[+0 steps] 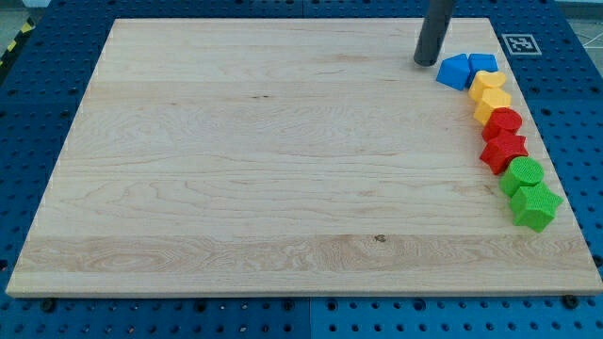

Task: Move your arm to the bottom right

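My tip (426,62) rests on the wooden board (264,169) near the view's top right, at the end of a dark rod coming down from the top edge. It sits just left of two blue blocks (456,72) (482,63), with a small gap to the nearer one. From those, a curved line of blocks runs down the board's right edge: a yellow heart-shaped block (487,85), a yellow hexagon block (492,104), a red round block (505,122), a red star-shaped block (503,151), a green round block (522,174) and a green star-shaped block (535,205).
The board lies on a blue perforated table (38,85). A black-and-white marker tag (520,44) sits just off the board's top right corner. A yellow-and-black striped strip (13,47) shows at the view's top left.
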Controlling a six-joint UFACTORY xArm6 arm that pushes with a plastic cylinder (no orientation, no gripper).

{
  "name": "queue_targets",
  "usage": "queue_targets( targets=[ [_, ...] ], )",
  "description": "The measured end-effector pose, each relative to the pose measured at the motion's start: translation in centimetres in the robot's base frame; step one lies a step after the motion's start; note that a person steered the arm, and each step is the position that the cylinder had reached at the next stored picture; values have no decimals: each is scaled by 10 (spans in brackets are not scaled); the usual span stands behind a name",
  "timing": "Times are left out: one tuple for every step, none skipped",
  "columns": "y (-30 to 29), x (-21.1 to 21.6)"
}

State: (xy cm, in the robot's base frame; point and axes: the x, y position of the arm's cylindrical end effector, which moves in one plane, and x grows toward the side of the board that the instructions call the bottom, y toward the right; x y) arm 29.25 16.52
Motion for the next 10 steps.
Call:
queue_targets(
  targets=[
    [-25,13],
    [-47,45],
    [-58,84],
    [-58,121],
    [-58,156],
    [-58,189],
    [-58,211],
    [-58,235],
    [-58,263],
    [-58,283]
  ],
)
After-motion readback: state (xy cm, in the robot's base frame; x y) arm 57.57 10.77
